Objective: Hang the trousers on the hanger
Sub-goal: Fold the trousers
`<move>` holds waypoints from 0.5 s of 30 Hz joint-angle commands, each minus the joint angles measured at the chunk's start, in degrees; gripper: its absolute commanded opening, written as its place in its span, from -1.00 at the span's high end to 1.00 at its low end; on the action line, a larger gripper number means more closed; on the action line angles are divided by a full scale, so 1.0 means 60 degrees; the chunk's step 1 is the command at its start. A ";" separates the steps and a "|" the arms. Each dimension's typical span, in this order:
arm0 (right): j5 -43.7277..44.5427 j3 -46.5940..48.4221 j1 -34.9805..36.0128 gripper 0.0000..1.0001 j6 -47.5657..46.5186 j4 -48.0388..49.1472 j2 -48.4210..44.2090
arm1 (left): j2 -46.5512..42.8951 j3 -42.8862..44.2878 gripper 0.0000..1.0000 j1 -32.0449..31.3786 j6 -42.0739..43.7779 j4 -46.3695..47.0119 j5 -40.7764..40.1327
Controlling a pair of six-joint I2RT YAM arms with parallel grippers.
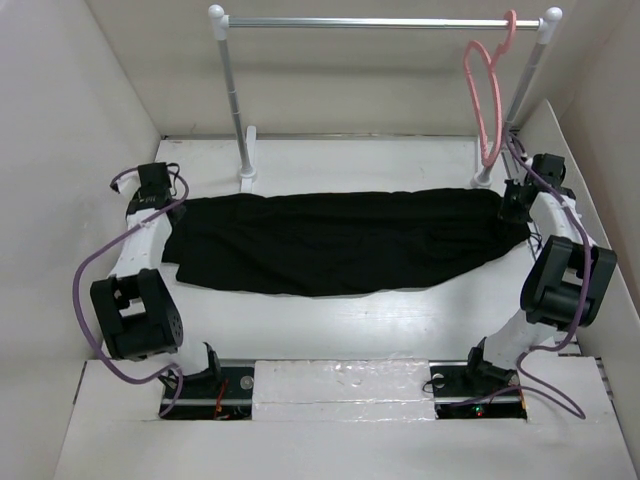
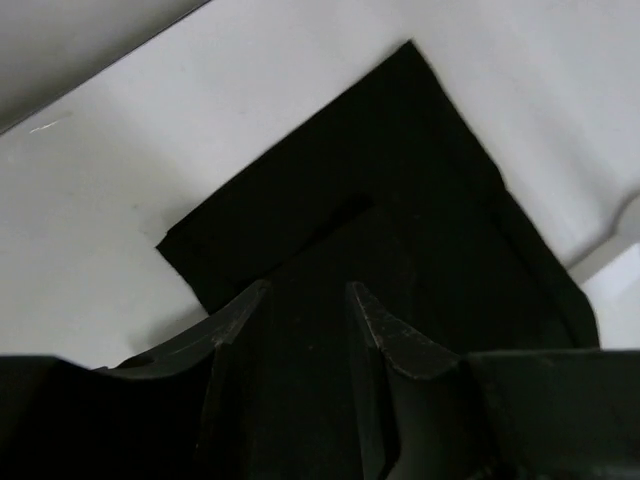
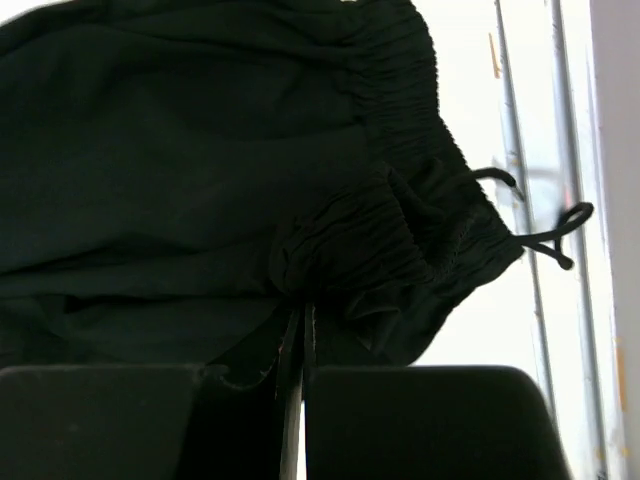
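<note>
The trousers (image 1: pixel 340 240) lie spread flat between my two sets of fingers, and the hanger (image 1: pixel 485 100) hangs on the rail (image 1: pixel 380 22) just beyond the right gripper (image 3: pixel 298 315), so I judge this is the pick-up step, with nothing threaded yet. My right fingers are clenched on the gathered waistband, the drawstring (image 3: pixel 545 240) trailing to their right. The left gripper (image 2: pixel 305 300) stands parted over the leg hems, pinching nothing, so next I reckon it must gather that end and lift it toward the hanger.

One trousers (image 1: pixel 340 242), one hanger (image 1: pixel 489 140)
</note>
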 commanded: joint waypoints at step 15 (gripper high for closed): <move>-0.1003 -0.1205 0.0134 1.00 0.0134 0.1855 -0.0779 | 0.1499 -0.0091 0.32 0.0392 0.0232 0.0295 0.1240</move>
